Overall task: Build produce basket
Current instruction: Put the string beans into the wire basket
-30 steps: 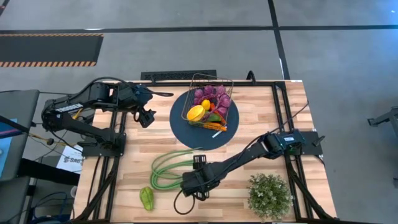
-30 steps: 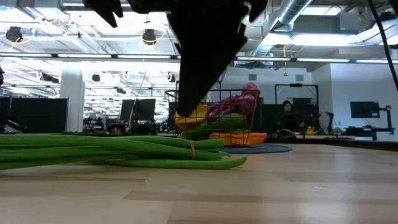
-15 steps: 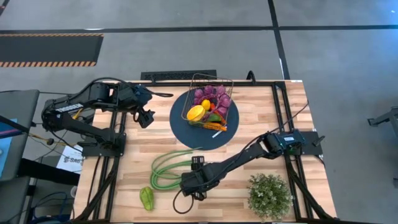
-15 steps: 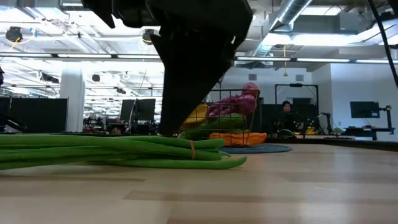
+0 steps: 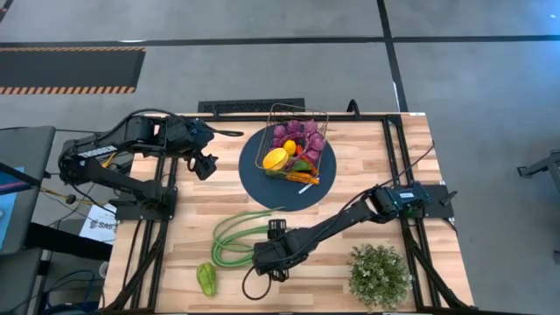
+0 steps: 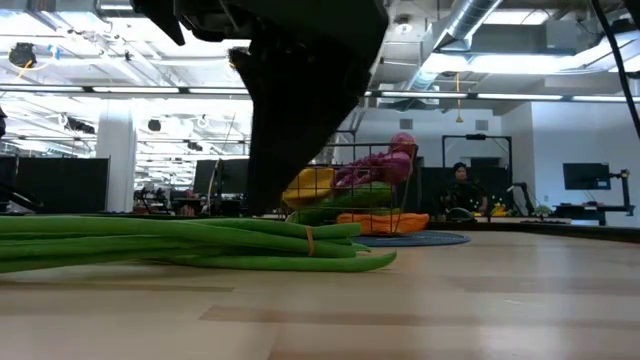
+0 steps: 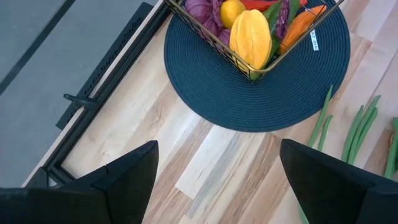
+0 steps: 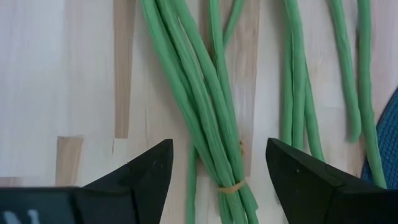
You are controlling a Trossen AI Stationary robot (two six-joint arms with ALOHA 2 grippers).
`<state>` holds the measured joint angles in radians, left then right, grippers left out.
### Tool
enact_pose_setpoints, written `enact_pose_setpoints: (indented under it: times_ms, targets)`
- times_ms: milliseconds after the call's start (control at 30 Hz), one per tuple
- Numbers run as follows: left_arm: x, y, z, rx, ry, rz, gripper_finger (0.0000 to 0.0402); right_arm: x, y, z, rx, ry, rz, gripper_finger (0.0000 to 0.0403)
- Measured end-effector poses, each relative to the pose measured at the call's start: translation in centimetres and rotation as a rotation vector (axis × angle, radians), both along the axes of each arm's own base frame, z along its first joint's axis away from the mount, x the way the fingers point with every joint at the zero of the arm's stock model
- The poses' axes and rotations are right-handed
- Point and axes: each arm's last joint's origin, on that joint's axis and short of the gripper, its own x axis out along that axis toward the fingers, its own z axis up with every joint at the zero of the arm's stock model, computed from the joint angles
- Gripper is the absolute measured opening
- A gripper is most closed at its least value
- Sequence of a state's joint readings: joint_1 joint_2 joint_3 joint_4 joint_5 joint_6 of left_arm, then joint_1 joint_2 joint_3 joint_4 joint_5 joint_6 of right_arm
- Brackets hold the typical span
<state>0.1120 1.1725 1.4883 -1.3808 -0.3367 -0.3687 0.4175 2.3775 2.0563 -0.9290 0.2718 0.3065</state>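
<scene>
The wire basket (image 5: 298, 143) stands on a round dark blue mat (image 5: 262, 185) and holds purple grapes (image 5: 297, 134), a yellow lemon (image 5: 276, 159), an orange carrot (image 5: 307, 178) and green pieces. The long green beans (image 5: 234, 236), tied with a rubber band (image 8: 231, 185), lie flat on the table. A green pepper (image 5: 206, 278) lies near the front edge. My right gripper (image 5: 266, 255) is open and low over the beans; its fingers (image 8: 144, 175) stand on either side of the banded bundle (image 8: 205, 112). My left gripper (image 5: 206, 165) is open and waits left of the mat.
A bushy potted plant (image 5: 378, 274) stands at the near right corner, close to my right arm. In the left wrist view the basket (image 7: 205, 37) and the mat (image 7: 261, 99) lie ahead, with bare wood (image 7: 211, 162) between them and the fingers.
My right gripper has moved a little toward the table's left edge and come down over the bean bundle. The beans have stayed where they were.
</scene>
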Motion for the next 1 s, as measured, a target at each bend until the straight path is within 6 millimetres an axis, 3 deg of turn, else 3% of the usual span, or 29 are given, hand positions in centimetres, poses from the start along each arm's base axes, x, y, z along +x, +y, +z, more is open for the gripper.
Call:
enact_pose_setpoints:
  times_ms: [300, 733, 1000]
  targets:
    - [0.0, 0.0, 0.0, 0.0, 0.0, 0.0, 0.0322, 0.3, -0.3, -0.1, 0.009, -0.022, -0.008, 0.0276]
    - [-0.3, 0.0, -0.1, -0.003, 0.032, -0.003, 0.0322, 0.2, -2.4, -2.5, -0.003, 0.043, -0.051, 0.0276]
    - [-0.4, 0.0, -0.2, -0.001, 0.046, -0.006, 0.0322, 0.8, -4.0, -2.5, -0.015, 0.038, -0.053, 0.0276]
